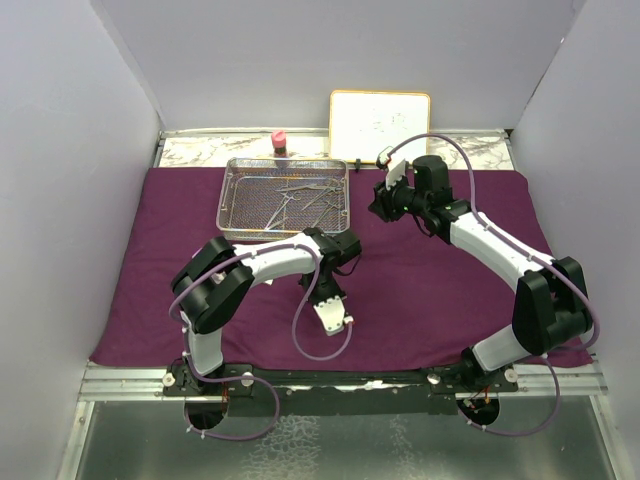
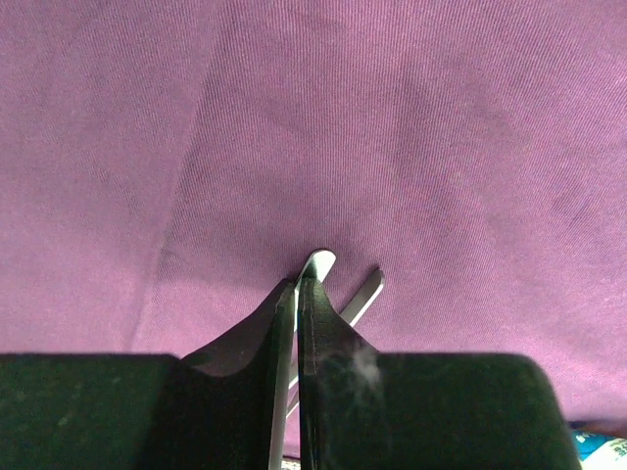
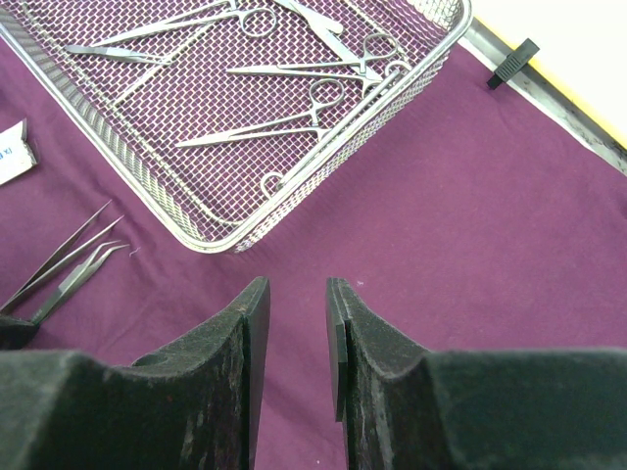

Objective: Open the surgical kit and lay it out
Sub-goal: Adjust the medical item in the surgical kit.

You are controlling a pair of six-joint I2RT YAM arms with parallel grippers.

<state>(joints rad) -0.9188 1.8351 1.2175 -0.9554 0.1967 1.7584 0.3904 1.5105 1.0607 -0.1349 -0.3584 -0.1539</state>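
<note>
Left gripper (image 2: pixel 297 290) nearest lens: jaws pinched together on slim forceps (image 2: pixel 319 261), whose steel end pokes just past your fingertips. Second steel strip (image 2: pixel 364 294) just beside, both low on purple cloth wrap (image 2: pixel 392 127). Forceps' long axis runs along your fingers, toward mesh tray (image 3: pixel 211 240). Right gripper (image 3: pixel 297 294): jaws apart, empty, near tray corner; clamps (image 3: pixel 294 113) inside tray. Left arm nearer, so lift with it.

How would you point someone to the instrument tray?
Find the purple cloth; the tray sits at its back edge, left of centre. It is the only silver wire-mesh basket, holding steel instruments, unlike the framed whiteboard to its right.
</note>
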